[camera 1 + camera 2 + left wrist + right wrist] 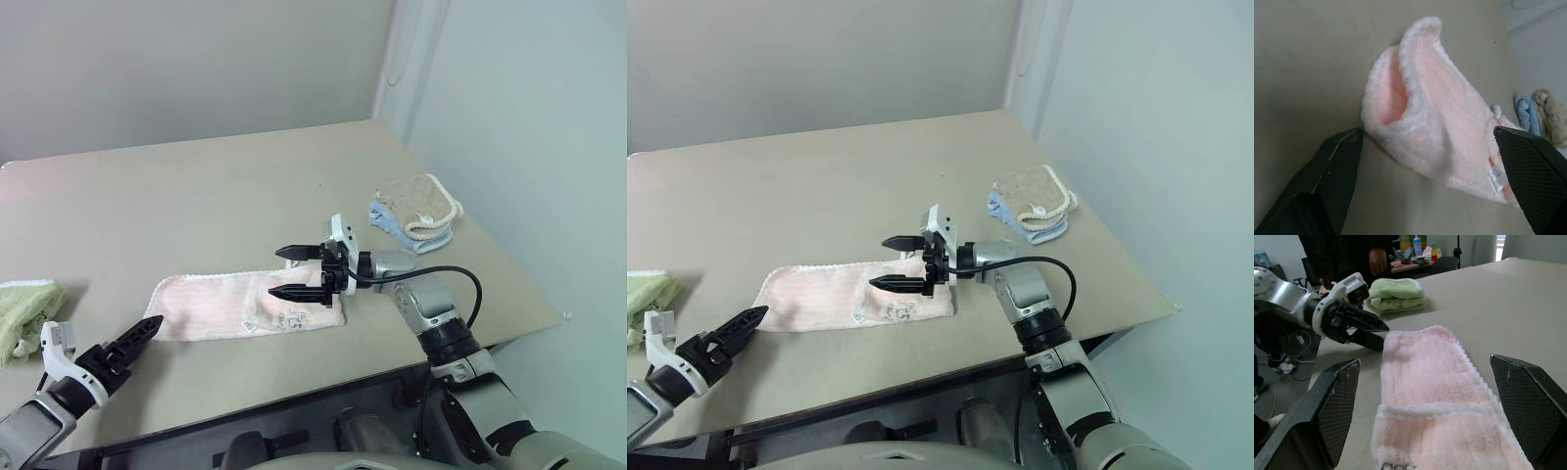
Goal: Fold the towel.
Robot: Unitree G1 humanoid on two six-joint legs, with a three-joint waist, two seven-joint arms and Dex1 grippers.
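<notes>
Towel: the pale pink towel (245,305) lies flat on the table (216,186) as a long strip, already folded at least once by the look of the doubled layer under my right hand. Its grey motif sits near that end.

Long axis: runs across in front of me, from my left gripper to my right. One short end faces each hand.

Right gripper (299,272): spread wide, holding nothing. It points sideways along the strip toward my left, hovering just above the towel's right-hand end, one finger on either side of the cloth's width.

Left gripper (132,345): also wide and empty. It sits just short of the towel's left end, low over the table, pointing at it. The near corner there curls up into a small lip between my fingers.

Nearer hand: right is over the cloth; left is beside it, apart from it.

Step in hand, my judgement: take one short end and carry it along the long axis onto the other. Either hand is placed for it.

Risk, judged: the curled left corner may bunch rather than lift clean.

Elsewhere: green towel (24,311) beyond my left hand; tan and blue towels (419,211) well past my right. A person (1376,254) stands beyond the table.
</notes>
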